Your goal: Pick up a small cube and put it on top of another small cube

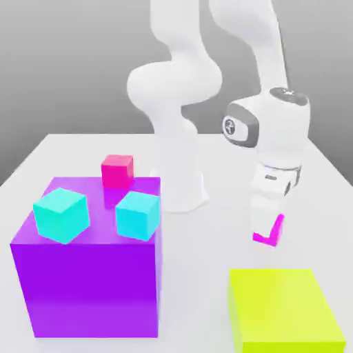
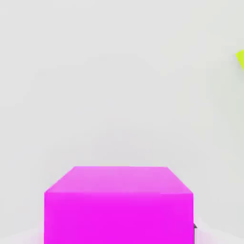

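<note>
Fingers (image 1: pixel 271 222) clamped on magenta cube (image 1: pixel 268 233) above white desk (image 1: pixel 207 262), crimson cube (image 1: pixel 116 170) far left on purple block (image 1: pixel 89 289)

No words, brand names or numbers can be read anywhere. The one sign in sight is a small dark round emblem (image 1: pixel 229 126) on the grey cap at the side of the arm's wrist joint (image 1: pixel 270 124), facing the exterior view's left; its strokes cannot be read as any letter or figure. The blocks below and beside that wrist joint have plain, unmarked faces.
</note>
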Tool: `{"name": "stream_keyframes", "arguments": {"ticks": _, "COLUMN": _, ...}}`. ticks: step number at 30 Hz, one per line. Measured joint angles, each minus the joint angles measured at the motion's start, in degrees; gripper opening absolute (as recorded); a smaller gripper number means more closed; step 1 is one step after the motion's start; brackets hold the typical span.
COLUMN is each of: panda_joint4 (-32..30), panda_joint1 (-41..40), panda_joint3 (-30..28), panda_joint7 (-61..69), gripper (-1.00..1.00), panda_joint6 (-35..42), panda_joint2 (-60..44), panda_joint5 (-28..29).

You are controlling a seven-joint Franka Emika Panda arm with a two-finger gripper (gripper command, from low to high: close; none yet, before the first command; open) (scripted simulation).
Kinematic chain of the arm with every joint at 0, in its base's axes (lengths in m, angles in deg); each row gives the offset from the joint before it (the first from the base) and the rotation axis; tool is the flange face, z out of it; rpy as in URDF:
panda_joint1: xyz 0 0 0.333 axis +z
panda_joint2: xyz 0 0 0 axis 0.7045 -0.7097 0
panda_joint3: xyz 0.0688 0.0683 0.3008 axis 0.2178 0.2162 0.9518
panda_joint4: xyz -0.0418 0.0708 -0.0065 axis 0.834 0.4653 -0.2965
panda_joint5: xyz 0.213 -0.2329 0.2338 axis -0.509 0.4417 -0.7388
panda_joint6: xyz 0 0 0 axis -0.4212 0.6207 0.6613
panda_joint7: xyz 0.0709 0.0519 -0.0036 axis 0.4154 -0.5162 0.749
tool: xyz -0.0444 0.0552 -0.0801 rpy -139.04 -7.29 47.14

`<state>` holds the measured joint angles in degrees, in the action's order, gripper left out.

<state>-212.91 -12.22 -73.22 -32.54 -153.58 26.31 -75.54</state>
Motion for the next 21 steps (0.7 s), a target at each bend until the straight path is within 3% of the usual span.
{"name": "stream_keyframes", "arguments": {"ticks": 21, "panda_joint4": 12.5, "panda_joint1": -29.3, "panda_joint3": -20.4, "panda_joint7": 23.2, "gripper": -1.0, "panda_joint6": 51.7, "panda_joint2": 40.1, "panda_joint5": 15.0}}
